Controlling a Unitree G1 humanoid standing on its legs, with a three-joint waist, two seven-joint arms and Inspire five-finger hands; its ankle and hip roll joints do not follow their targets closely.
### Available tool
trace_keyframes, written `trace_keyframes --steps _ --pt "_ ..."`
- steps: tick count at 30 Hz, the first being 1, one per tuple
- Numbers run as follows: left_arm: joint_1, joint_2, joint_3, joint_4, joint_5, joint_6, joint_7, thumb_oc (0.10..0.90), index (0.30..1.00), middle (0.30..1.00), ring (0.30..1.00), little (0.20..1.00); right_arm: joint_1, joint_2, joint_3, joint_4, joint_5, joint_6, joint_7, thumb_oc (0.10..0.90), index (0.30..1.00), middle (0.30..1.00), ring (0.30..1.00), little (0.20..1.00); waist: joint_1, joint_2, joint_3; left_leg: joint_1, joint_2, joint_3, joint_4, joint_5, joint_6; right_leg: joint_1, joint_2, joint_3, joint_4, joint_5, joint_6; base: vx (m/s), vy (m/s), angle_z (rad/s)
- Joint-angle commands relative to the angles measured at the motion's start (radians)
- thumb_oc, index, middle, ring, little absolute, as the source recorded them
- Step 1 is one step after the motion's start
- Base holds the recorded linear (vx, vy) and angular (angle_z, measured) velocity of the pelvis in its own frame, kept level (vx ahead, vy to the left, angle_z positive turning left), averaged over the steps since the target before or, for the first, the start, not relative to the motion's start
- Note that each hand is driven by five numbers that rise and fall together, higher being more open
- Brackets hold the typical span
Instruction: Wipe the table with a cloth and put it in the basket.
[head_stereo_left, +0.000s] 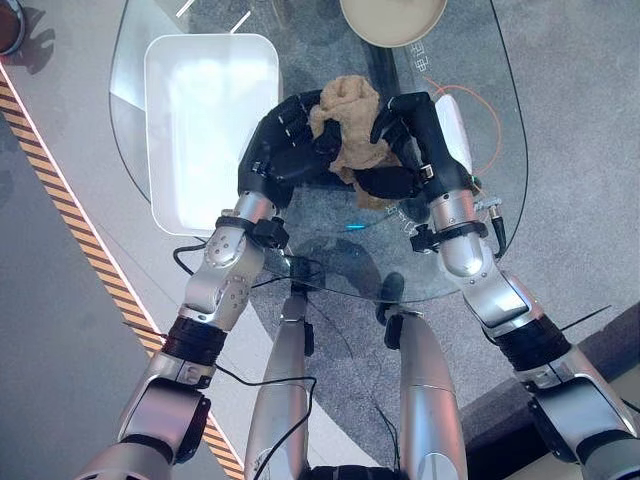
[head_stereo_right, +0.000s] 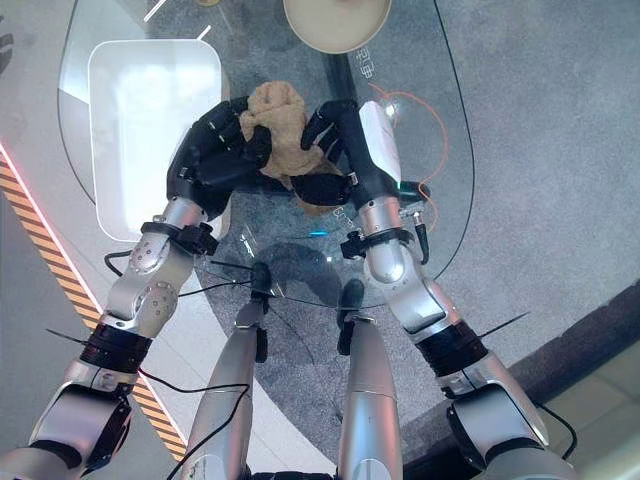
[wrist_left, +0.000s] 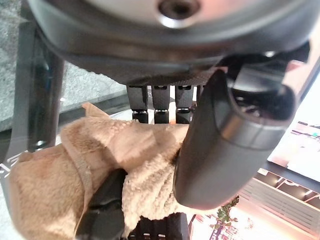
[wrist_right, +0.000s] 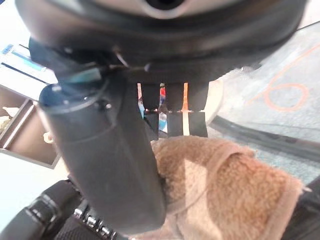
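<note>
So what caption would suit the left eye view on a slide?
Both hands, left hand and right hand, hold a tan cloth above the glass table.

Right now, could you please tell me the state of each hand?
Left hand: closing on the bunched tan terry cloth.
Right hand: shut on the same cloth, above the glass table.

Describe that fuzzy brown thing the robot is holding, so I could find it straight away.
Look at the round glass table; near its middle the two dark robot hands meet, the left robot hand and the right robot hand. Bunched between them is the cloth. It is the only soft, tan, fluffy thing there, unlike the smooth white basket on its left.
</note>
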Motion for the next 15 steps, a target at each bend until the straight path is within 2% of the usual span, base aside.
trace_keyframes --steps 1,15 --pt "-0.1 -0.021 -0.043 -0.152 0.003 -0.079 -0.094 0.1 0.3 0.3 0.3 0.2 -0.18 0.008 -0.042 -0.174 -0.028 -0.129 -0.025 0.1 0.3 0.3 0.3 0.2 0.003 -0.021 -0.03 0.027 -0.043 0.091 0.107 -0.146 0.068 0.035 0.033 0.014 -0.157 0.121 0.062 0.0 0.0 0.0" --pt "-0.097 -0.021 -0.042 -0.148 0.002 -0.077 -0.099 0.1 0.3 0.3 0.3 0.2 -0.176 0.007 -0.044 -0.174 -0.009 -0.133 -0.03 0.1 0.3 0.3 0.3 0.2 0.003 -0.021 -0.03 0.028 -0.045 0.09 0.106 -0.147 0.068 0.036 0.034 0.015 -0.158 0.121 0.062 0.0 0.0 0.0"
